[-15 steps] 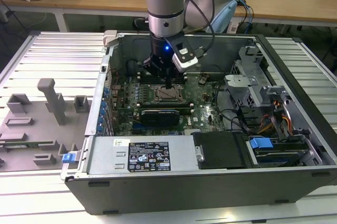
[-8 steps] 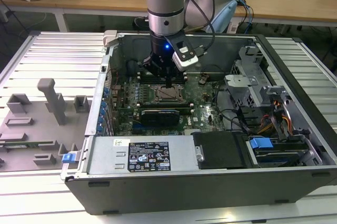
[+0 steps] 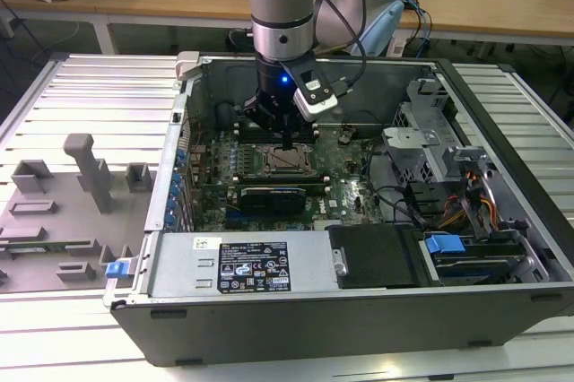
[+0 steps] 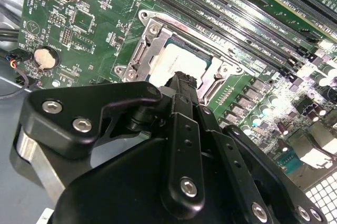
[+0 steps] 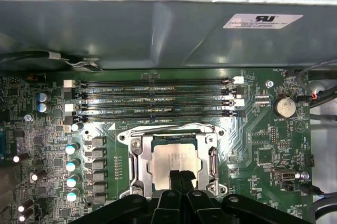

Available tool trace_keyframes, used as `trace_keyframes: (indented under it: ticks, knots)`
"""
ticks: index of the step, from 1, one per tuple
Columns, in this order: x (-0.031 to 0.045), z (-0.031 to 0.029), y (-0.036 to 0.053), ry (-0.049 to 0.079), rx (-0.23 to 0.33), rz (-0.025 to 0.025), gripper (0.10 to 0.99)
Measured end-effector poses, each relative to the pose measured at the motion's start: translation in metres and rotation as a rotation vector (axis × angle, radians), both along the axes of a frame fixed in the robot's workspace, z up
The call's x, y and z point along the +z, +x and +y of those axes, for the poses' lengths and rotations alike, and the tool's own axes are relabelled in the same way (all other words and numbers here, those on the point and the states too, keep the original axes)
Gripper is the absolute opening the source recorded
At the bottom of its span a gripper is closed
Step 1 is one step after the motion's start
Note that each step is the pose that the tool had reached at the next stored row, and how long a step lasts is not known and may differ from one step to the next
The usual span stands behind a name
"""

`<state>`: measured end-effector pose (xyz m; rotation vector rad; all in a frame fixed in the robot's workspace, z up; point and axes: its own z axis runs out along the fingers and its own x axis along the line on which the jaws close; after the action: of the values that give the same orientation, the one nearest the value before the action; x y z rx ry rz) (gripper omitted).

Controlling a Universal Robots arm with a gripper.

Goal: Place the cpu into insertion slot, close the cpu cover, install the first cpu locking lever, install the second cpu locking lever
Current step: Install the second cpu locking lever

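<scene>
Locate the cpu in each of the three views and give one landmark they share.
Exterior view: the cpu lies in the insertion slot at the middle of the motherboard, directly under the gripper.
Second wrist view: the cpu shows just beyond the gripper.
First wrist view: the cpu sits inside the metal socket frame, the gripper over its near edge.
Shared landmark: the long black memory slots beside the socket.

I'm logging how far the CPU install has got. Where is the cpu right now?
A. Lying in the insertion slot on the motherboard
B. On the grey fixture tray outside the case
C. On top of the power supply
A: in both wrist views the cpu lies flat in the insertion slot, with the gripper just over it.
</scene>
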<state>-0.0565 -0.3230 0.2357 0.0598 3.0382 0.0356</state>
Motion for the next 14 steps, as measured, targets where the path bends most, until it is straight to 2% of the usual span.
trace_keyframes:
  ticks: [8,10,14]
  knots:
    - [0.0000,-0.0079,0.0000,0.000,0.000,0.0001,0.106]
    - [0.0000,-0.0132,0.0000,0.000,0.000,0.0000,0.106]
    - [0.0008,-0.0152,0.0001,0.000,0.000,0.0000,0.106]
